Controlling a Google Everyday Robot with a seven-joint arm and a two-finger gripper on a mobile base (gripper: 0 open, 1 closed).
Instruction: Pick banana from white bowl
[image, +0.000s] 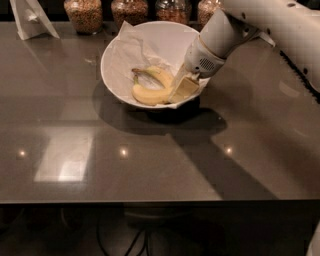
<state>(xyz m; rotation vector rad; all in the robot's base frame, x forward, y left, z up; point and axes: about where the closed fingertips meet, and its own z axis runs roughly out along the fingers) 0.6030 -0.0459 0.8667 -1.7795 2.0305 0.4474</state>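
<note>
One arm (280, 20), white-cased, is seen entering from the upper right, beyond the right rim of the white bowl (160, 22). It is slanted downward and leftward toward the bowl. The wrist (210, 50), a thick rounded housing with a small dotted grille, is held just above the bowl's right rim. The gripper (181, 89), pale yellowish, is lowered inside the bowl on its right side, low against the near wall, and is tilted down-left.

The claw (182, 90) sits low in the white bowl (111, 75), at the right end of the banana (147, 96). Its arm (235, 30) blocks the bowl's right rim. From above, the left and front are open. Jars (82, 14) line the back of the bench (150, 165).
</note>
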